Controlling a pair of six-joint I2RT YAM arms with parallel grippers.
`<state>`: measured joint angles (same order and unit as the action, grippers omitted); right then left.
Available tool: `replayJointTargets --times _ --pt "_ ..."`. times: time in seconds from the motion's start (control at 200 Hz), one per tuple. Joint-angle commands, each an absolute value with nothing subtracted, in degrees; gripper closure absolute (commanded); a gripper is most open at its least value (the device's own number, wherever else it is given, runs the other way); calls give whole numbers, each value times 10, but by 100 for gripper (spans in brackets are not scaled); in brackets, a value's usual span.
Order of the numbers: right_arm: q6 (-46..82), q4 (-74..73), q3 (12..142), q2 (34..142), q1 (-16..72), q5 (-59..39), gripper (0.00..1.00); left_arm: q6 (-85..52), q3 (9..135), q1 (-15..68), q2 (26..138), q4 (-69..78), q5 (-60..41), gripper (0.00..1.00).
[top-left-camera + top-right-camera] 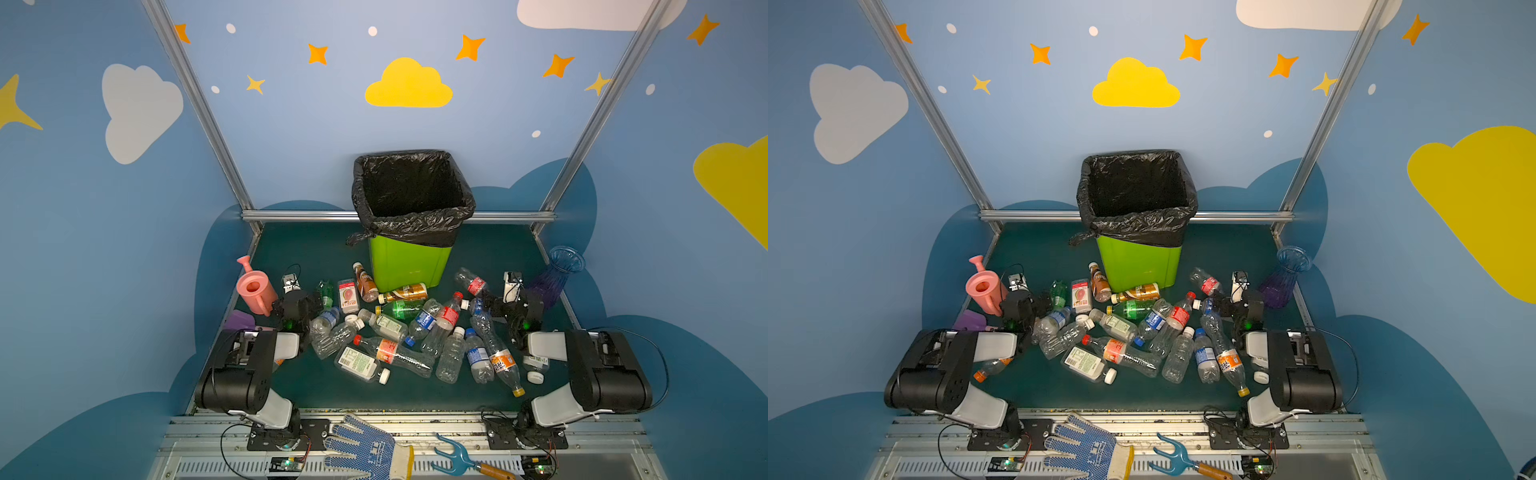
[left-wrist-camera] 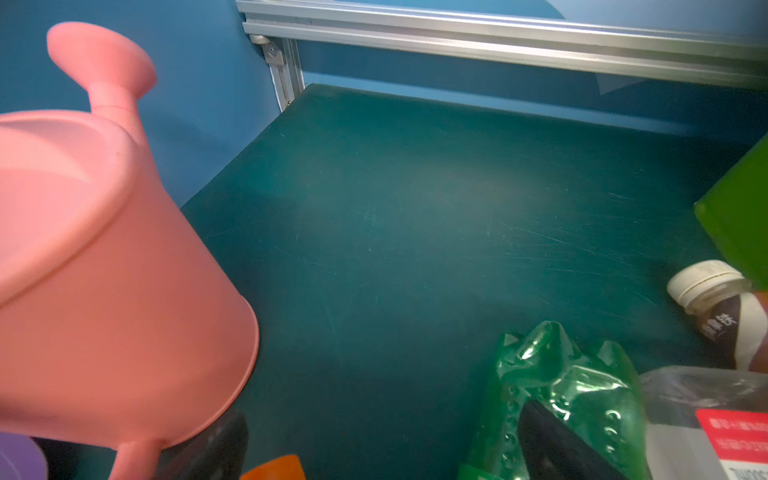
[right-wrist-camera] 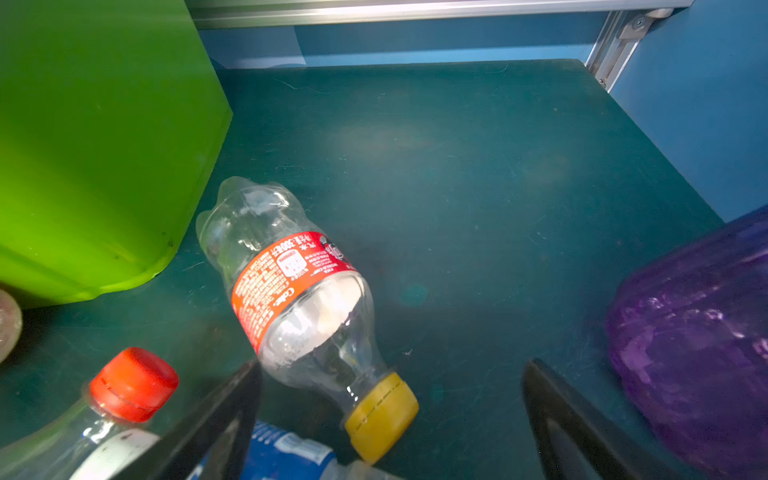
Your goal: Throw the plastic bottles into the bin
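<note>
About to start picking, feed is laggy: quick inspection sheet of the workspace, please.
Surface: dark green tabletop, bare behind the pile.
Job's things: plastic bottles lie heaped in front of the bin; none visible inside it.
Clutter: pink watering can left, purple vase right; glove and garden fork on the front rail.
Grippers: left gripper open, empty, beside the watering can; right gripper open, empty, near the vase.
Cables: black loops by both arms, none across the pile.
Surroundings: blue walls with clouds and stars; aluminium frame.
</note>
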<state>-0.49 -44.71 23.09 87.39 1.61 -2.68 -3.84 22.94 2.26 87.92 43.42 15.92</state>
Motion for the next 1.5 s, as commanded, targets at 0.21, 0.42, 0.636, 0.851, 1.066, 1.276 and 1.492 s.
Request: replayJointTargets --times 0.21,0.42,0.636,0.851,1.066,1.276,1.492 --pt "-9 -439 238 864 14 -37 2 -43 238 19 870 428 157 0" --pt "-6 -436 240 865 10 -45 2 -45 242 13 870 422 144 0" --pt "-6 -436 240 864 9 -45 2 -46 242 11 870 421 141 0" --pt "-7 -437 240 864 10 -44 2 -46 242 11 871 421 141 0" --pt "-5 -438 238 863 9 -45 2 -46 239 11 867 424 141 0" --pt "8 -302 287 810 9 -34 2 -67 292 4 818 291 160 0" --pt "41 5 399 725 9 -30 2 -101 373 4 715 94 158 0"
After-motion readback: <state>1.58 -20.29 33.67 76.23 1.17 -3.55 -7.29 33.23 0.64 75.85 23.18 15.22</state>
